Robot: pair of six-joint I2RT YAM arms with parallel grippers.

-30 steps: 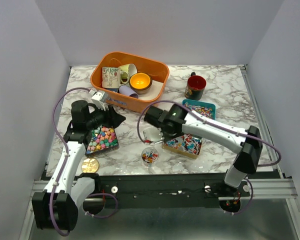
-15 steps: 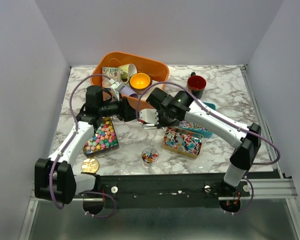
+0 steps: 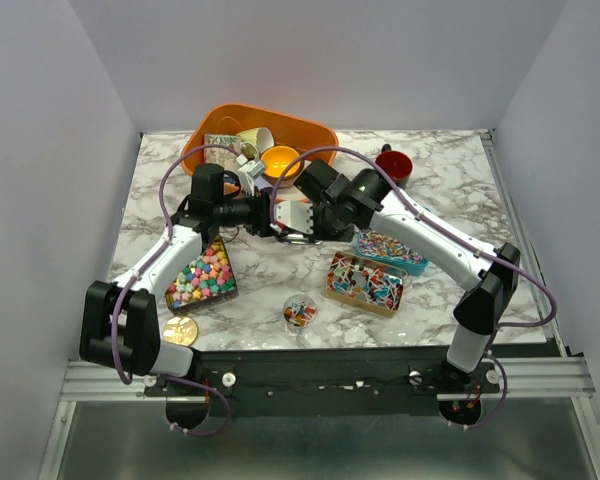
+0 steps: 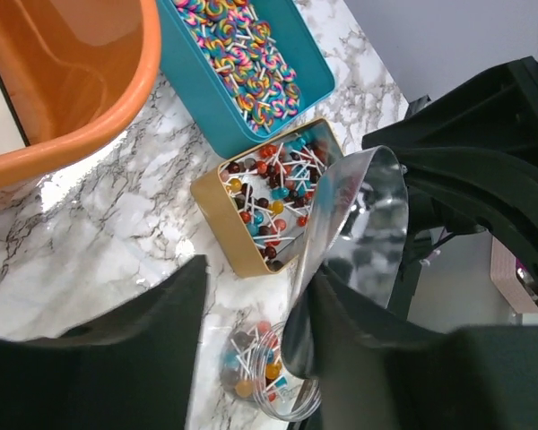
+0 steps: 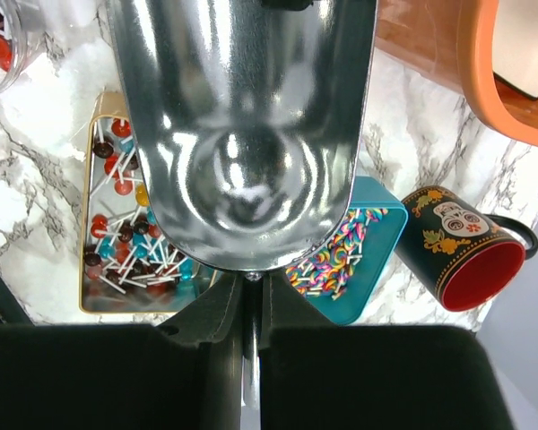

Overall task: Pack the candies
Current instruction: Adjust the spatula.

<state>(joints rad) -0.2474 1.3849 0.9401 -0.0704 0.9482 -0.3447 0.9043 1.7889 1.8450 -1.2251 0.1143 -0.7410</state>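
Metal scoop [image 5: 242, 134] between orange bin [image 5: 478, 54] rim, candies [image 5: 125, 242]

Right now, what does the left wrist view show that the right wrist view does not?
Only the left wrist view: the left tool, jaws apart, and the right arm's black body. Only the right wrist view: a dark mug with a red inside, and the hollow of the metal scoop, seemingly empty, gripped by the right tool. Both: the scoop, the gold tin and teal tray with their candies, and the orange basket.
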